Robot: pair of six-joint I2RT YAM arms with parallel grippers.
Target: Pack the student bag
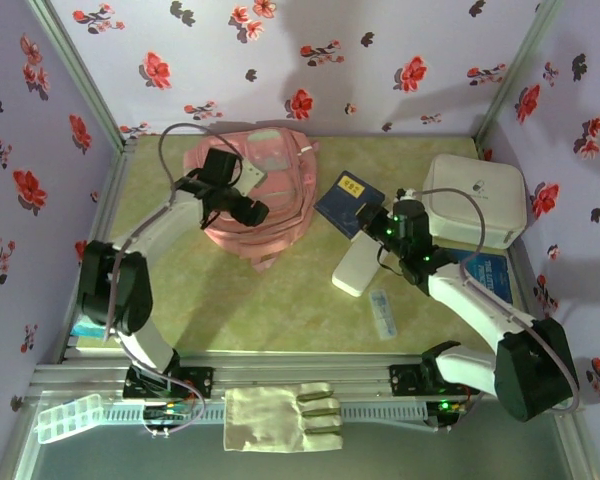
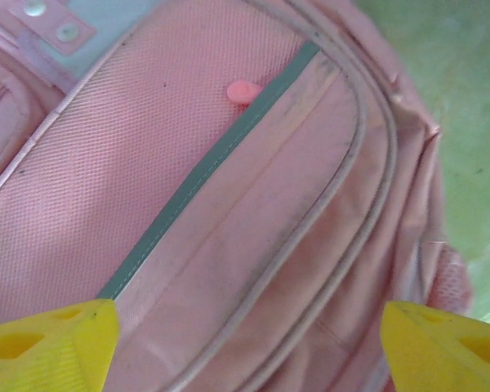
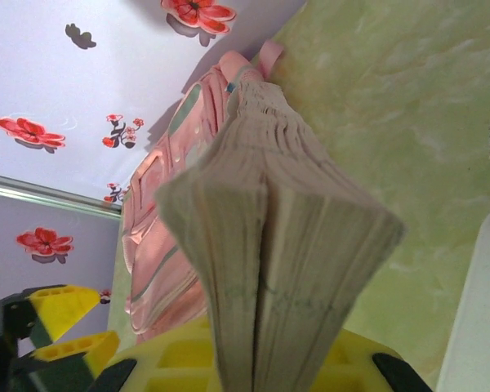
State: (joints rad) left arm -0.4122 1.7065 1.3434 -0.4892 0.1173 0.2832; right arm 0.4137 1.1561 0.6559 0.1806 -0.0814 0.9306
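Student bag [image 1: 280, 180] lies flat near the far edge of the worktop [image 1: 280, 305], left of centre. Left hand [image 2: 245, 355] is above it, released and wide. Right hand [image 1: 382, 225] is right of centre — grasping a blue book [image 1: 345, 198].

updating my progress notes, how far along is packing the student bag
Done: nothing looks packed; the student bag lies on the table, its zip looking shut. In hand: the right tool clamps a book, and the left tool hangs open above the bag. Left: open the bag, then load the book and the white oblong item lying near it.
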